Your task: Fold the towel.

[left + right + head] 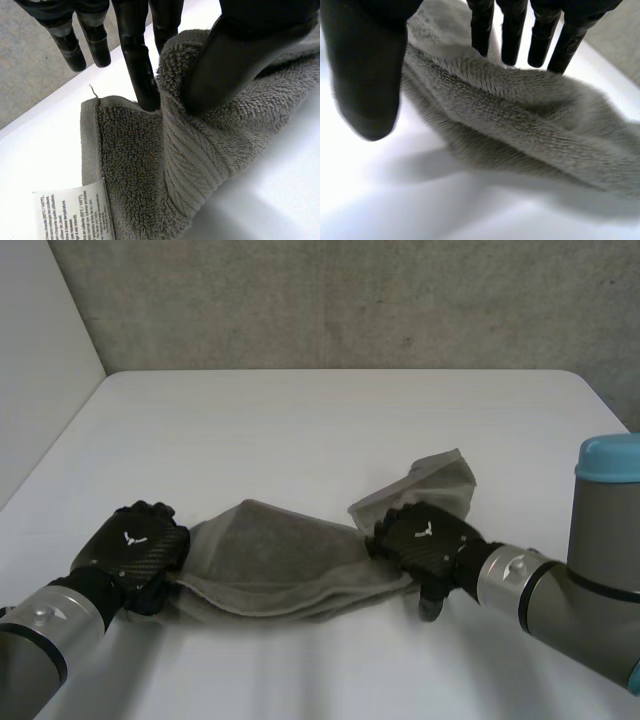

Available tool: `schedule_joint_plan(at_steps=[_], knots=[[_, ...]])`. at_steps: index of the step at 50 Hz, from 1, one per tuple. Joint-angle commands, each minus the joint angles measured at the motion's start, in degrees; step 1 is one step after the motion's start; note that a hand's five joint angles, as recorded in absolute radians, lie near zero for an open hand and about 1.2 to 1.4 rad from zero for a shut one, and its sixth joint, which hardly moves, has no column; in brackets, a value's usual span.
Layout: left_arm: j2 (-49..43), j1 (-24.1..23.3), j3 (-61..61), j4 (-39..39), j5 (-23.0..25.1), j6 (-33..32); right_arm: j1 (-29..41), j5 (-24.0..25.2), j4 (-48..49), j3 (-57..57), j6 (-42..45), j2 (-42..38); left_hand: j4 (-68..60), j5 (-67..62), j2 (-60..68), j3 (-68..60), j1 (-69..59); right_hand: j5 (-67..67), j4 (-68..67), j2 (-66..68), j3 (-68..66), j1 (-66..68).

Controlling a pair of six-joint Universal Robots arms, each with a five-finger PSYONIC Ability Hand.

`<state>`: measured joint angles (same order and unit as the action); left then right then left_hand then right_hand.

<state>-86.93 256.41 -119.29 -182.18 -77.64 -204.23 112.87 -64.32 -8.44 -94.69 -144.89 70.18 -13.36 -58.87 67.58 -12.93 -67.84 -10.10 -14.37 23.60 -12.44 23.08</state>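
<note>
A grey towel [275, 560] lies bunched in soft folds on the white table [330, 420], stretched between my two hands. My left hand [135, 550] holds the towel's left end. In the left wrist view its thumb [230, 60] and a finger [142, 75] pinch a raised fold of the towel [200, 145] beside a hemmed corner. My right hand [425, 535] rests at the towel's right end, with a loose corner [440, 480] standing up behind it. Its fingers [510, 35] are straight above the towel [520, 115], and its thumb [367, 75] stands apart over bare table.
A white care label [75, 210] is sewn at the towel's corner near my left hand. A grey wall [350, 300] runs behind the table's far edge. My right arm's blue-capped joint [605, 510] stands at the near right.
</note>
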Motion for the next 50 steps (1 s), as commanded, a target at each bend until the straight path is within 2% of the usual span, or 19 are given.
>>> schedule_joint_plan(at_steps=[1, 5, 13, 16, 20, 24, 26, 29, 40, 45, 48, 49, 50], knots=[[-0.1, 0.0, -0.4, -0.1, 0.0, 0.1, -0.2, 0.5, 6.2, 2.1, 0.3, 0.3, 3.4, 1.1, 0.2, 2.9, 0.1, 9.2, 4.4, -12.7, 2.4, -12.1], [-0.1, -0.1, -0.5, -0.1, -0.1, 0.0, 0.0, 0.5, 8.7, 2.8, 1.7, -0.6, 3.4, 1.3, 0.0, 2.9, 0.3, 9.2, 4.4, -12.7, 2.4, -12.2], [0.1, -0.2, -1.3, -0.1, 0.0, 0.1, 0.8, 1.8, 9.0, 6.3, 10.9, -4.4, 3.4, 1.3, 0.0, 2.9, 0.3, 8.7, 4.4, -12.2, 2.4, -11.6], [0.1, -0.3, -1.6, -0.1, 0.0, 0.0, 1.0, 3.8, 7.2, 8.4, 14.2, -6.2, 3.4, 1.3, 0.0, 2.9, 0.3, 7.0, 4.4, -10.5, 2.4, -10.0], [0.1, -0.6, -1.7, -0.1, 0.0, 0.0, 2.4, 6.0, 0.0, 10.2, 20.7, -7.5, 3.4, 1.3, 0.0, 2.9, 0.3, 5.1, 4.4, -8.6, 2.4, -8.1], [0.1, -0.6, -1.7, -0.1, -0.1, 0.1, 2.4, 5.8, -3.4, 10.0, 27.2, -7.8, 3.4, 1.3, 0.0, 2.9, 0.3, 4.0, 4.4, -7.5, 2.4, -6.9], [0.2, -0.6, -1.7, 0.0, -0.1, 0.1, 2.4, 5.2, -4.7, 9.3, 33.3, -7.9, 3.4, 1.3, 0.0, 2.9, 0.3, 1.1, 4.4, -4.6, 2.4, -4.1], [0.2, -0.6, -1.7, 0.0, -0.1, 0.0, 2.4, 4.9, -4.9, 8.3, 36.8, -7.7, 3.4, 1.1, 0.2, 2.9, 0.1, -2.1, 4.4, -1.4, 2.4, -0.9], [0.1, 0.5, -1.6, 0.0, -0.1, 0.1, -0.6, 4.8, -5.0, 5.8, 37.3, -6.6, 3.4, 0.3, 1.0, 2.9, -0.7, -11.3, 4.4, 7.8, 2.4, 8.4], [0.1, 0.6, -1.7, 0.0, -0.1, 0.0, -2.5, 5.1, -4.9, 4.2, 37.2, -5.6, 3.4, 0.3, 1.0, 2.9, -0.7, -24.0, 4.4, 20.5, 2.4, 21.0], [0.1, 0.5, -1.7, 0.0, -0.1, 0.1, -4.1, 5.6, -4.4, 2.2, 36.4, -4.5, 3.4, 0.3, 1.0, 2.9, -0.7, -45.9, 4.4, 42.4, 2.4, 43.0], [0.1, 0.5, -1.7, 0.0, -0.1, 0.1, -4.1, 5.6, -4.4, 2.2, 36.4, -4.5, 3.4, 0.3, 1.0, 2.9, -0.7, -46.0, 4.4, 42.5, 2.4, 43.0], [0.1, 0.5, -1.7, 0.0, -0.1, 0.1, -4.3, 5.8, -4.3, 1.9, 35.6, -4.5, 3.4, 0.3, 1.0, 2.9, -0.7, -57.0, 4.4, 53.5, 2.4, 54.0]])
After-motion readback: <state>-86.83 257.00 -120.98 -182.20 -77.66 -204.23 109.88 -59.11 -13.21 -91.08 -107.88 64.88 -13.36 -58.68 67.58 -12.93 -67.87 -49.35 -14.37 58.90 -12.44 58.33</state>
